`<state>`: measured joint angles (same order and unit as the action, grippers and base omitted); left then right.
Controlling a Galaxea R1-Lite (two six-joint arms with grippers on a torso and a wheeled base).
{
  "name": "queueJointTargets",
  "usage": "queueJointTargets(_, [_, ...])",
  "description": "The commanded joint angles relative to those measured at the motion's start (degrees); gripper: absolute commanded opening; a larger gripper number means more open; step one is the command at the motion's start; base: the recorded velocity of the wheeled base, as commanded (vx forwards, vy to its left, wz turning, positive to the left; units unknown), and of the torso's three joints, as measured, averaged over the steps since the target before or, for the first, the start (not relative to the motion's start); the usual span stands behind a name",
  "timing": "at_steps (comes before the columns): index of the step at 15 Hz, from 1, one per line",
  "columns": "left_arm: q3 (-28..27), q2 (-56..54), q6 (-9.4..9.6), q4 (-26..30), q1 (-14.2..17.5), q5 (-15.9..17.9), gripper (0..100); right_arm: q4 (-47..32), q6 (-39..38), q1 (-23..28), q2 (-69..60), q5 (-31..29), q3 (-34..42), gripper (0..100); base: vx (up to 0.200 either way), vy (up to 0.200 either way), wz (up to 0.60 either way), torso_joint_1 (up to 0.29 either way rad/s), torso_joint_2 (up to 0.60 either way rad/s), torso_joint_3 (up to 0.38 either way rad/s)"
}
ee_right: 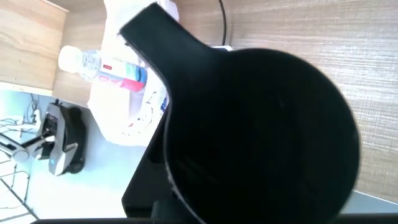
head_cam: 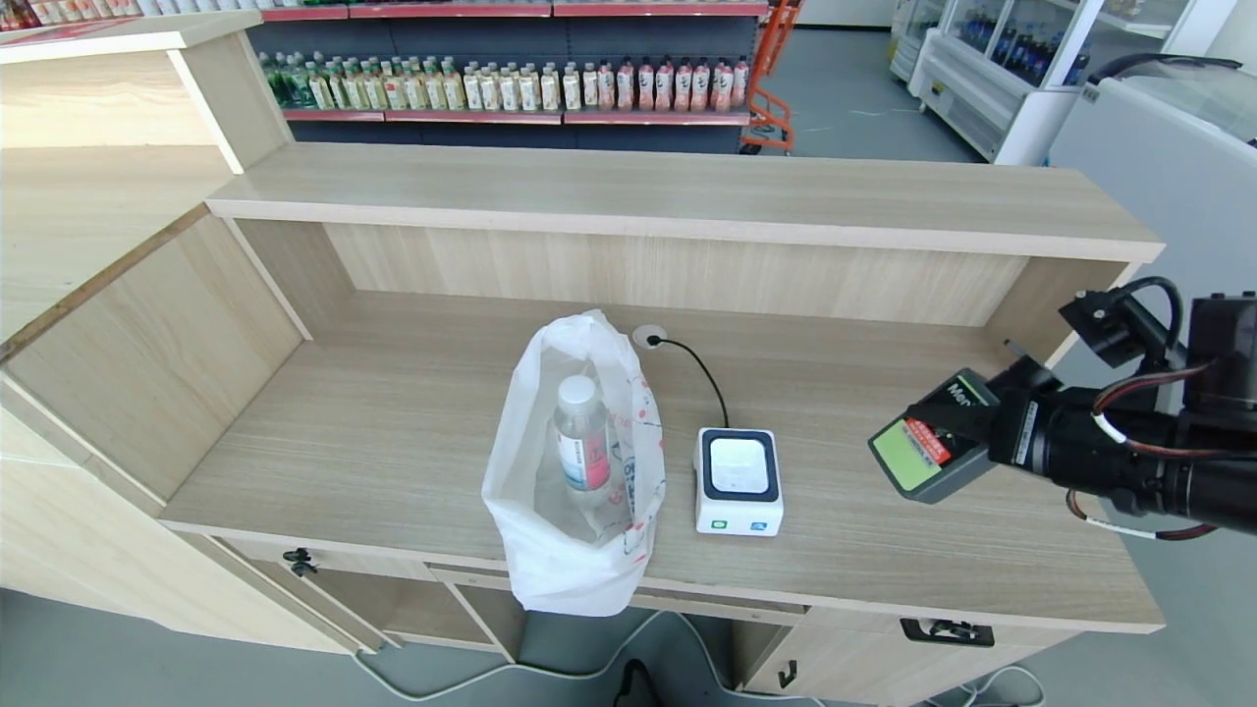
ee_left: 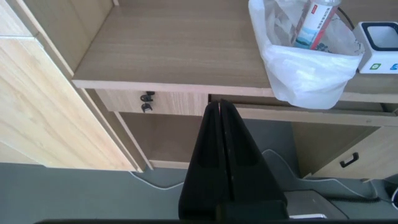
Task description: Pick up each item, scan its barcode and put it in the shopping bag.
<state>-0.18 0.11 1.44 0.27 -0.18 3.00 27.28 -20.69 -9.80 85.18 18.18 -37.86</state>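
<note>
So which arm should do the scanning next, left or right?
Probably right: the right hand holds the box close to the scanner, while the left hand is shut and empty, in front of the counter.

head: high, down on counter (head_cam: 393,442) | wrists: left off its front, right close above | shared: shopping bag (head_cam: 560,560)

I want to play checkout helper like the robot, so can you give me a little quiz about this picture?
1. True or false: the bottle lies on the counter outside the shopping bag.
2. What does the right gripper hold? A a box; B a bottle; C nothing.
3. Fill in: a black cable runs from the ___ beside the bag.
Key: 1 false, it is inside the bag. 2 A. 3 scanner.
</note>
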Motion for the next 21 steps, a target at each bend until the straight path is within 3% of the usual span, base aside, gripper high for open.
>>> queueJointTargets(1, [0.01, -0.02, -0.03, 0.0, 0.01, -0.01, 0, 0.49, 1.18, -0.04, 3.15, 0.37, 0.25, 0, 0.0, 0.0, 0.0, 0.0, 0.0, 0.0])
queueJointTargets(9, [0.01, -0.02, -0.03, 0.0, 0.01, -0.01, 0, 6.73, 1.53, -6.63, 10.54, -0.77, -1.07, 0, 0.0, 0.0, 0.0, 0.0, 0.0, 0.0])
queueJointTargets(13, [0.01, -0.02, -0.03, 0.0, 0.01, -0.01, 0, 10.25, 1.7, -7.34, 14.32, -4.55, -1.16, 0, 0.0, 0.0, 0.0, 0.0, 0.0, 0.0])
queueJointTargets(21, [0.01, -0.02, -0.03, 0.0, 0.01, -0.01, 0, 14.47, 1.44, -9.53, 17.74, -4.64, -1.51, 0, 0.0, 0.0, 0.0, 0.0, 0.0, 0.0])
